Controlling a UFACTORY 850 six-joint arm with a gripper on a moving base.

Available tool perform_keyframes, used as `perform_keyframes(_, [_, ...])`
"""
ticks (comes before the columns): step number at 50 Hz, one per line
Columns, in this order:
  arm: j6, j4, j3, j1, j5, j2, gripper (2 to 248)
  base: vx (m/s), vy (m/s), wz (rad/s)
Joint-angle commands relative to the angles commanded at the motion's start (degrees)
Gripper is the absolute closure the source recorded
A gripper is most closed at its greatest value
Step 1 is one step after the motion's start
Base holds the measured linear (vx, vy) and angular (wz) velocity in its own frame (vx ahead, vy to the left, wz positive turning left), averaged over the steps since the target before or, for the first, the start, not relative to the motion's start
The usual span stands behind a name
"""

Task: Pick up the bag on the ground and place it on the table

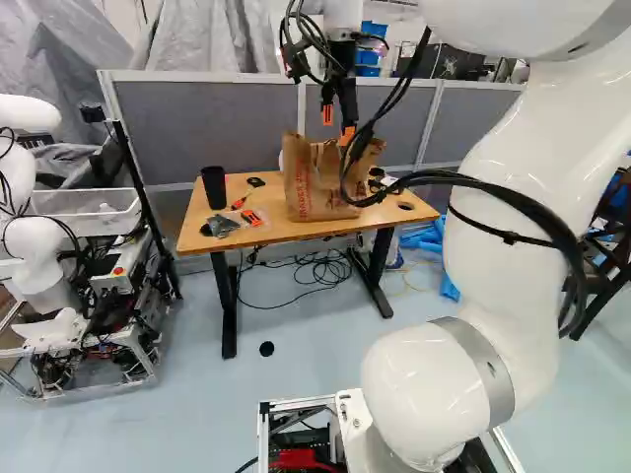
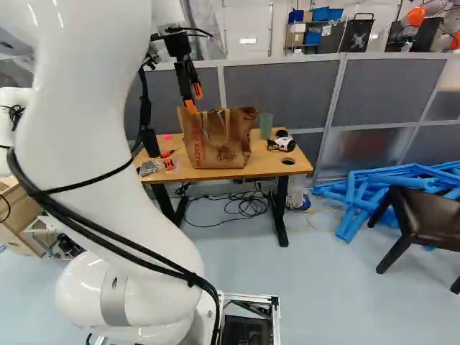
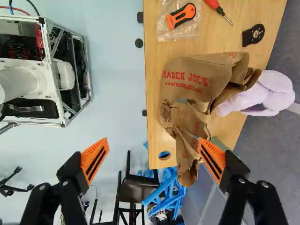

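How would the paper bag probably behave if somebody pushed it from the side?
The bag would likely crumple first, since its walls are thin and already creased. It has some stiffness, as it stands upright on the table, but it may tip. Its weight I cannot judge.

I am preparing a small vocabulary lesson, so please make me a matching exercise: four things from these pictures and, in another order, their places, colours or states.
1. Paper bag
2. Gripper
3. Dark chair
4. Screwdriver

A. Fingers spread apart
B. With a red handle
C. Standing on the table
D. On the floor beside blue bars

Pairs: 1-C, 2-A, 3-D, 4-B
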Motion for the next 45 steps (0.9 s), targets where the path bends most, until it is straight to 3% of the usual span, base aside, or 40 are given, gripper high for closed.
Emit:
perform_keyframes(23, [0.57, 0.04, 2.05, 0.09, 0.78, 1.52, 3, 0.0, 0.0, 0.0])
perform_keyframes(45, [3.34, 0.23, 4.63, -0.16, 4.57, 2.24, 3, 0.0, 0.0, 0.0])
